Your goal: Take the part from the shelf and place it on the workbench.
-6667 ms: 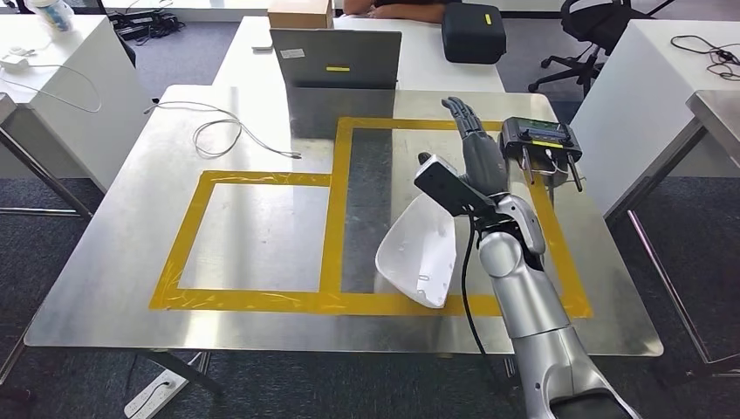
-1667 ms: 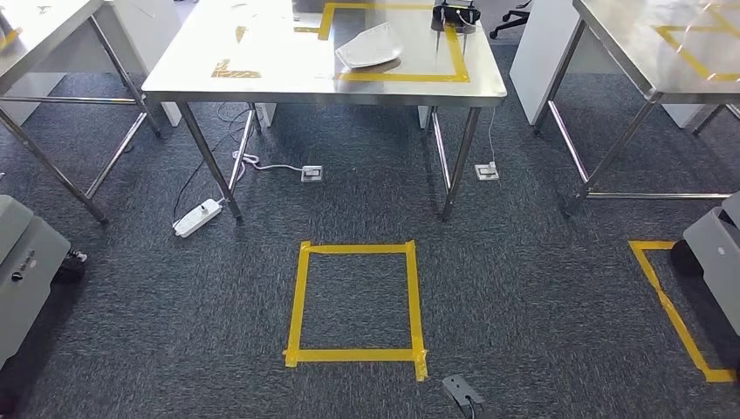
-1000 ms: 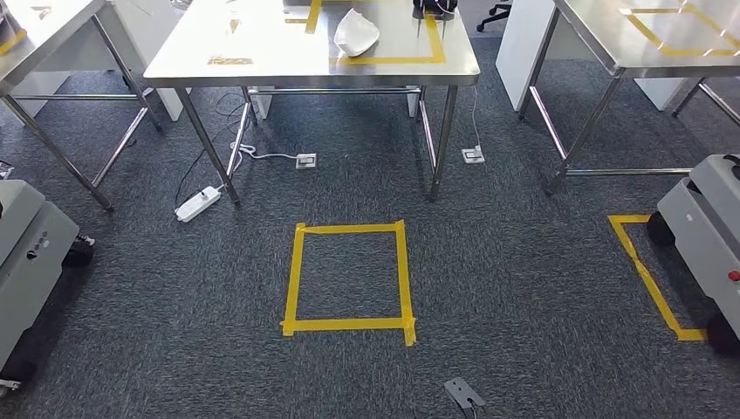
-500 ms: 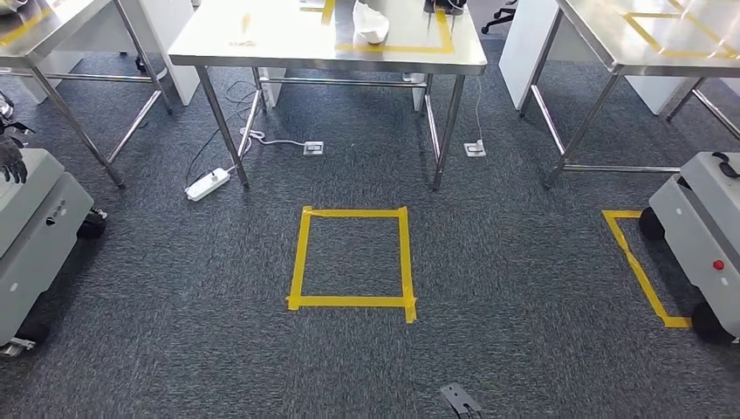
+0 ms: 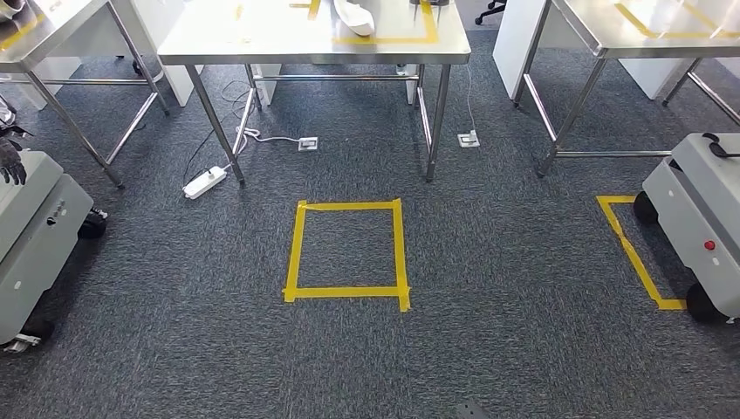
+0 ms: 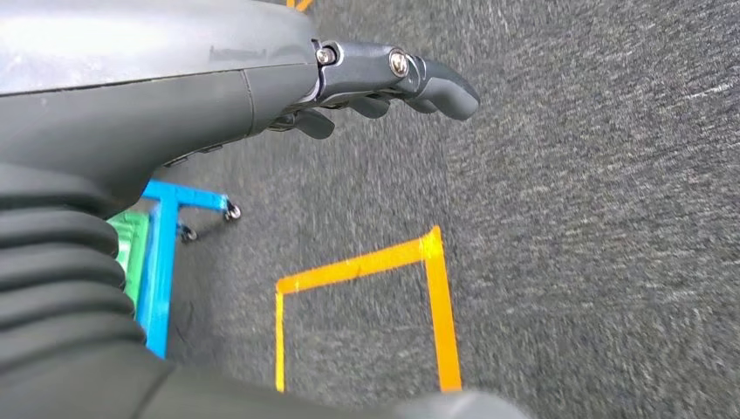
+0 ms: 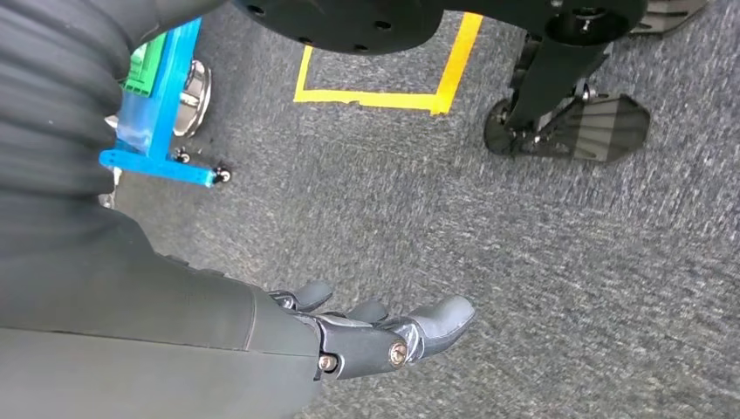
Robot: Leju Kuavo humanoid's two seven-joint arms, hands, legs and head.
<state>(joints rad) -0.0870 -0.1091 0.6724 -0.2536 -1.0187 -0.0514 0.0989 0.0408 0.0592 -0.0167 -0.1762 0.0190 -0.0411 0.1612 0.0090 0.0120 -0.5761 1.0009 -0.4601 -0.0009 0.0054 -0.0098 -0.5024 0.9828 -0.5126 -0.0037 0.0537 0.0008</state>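
1. Placement, judged complete: white part lying on the steel workbench, at the far edge of the head view, inside the yellow tape outline on the benchtop. Probably put there because that outline marks the drop zone.
2. Left hand: hanging low over the dark carpet, fingers loosely extended with a slight curl, nothing between them. Empty and slack, as suits an arm with nothing to carry.
3. Right hand: likewise hanging near the floor, fingers stretched out and relaxed, holding nothing.
4. Well apart from the part, both hands; no contact with the bench either.
5. Yellow tape square on the carpet in front of the workbench: likely a standing mark for the robot when working at the bench, seen here from some way off.
6. Grey wheeled carts at the left and right edges of the head view, the right one beside another taped floor outline, perhaps its parking spot.
7. White power strip on the floor by a bench leg, its cable trailing under the table; worth keeping feet away from it.
8. Blue frame on small castors near the left hand; possibly the shelf's base, though hard to confirm.
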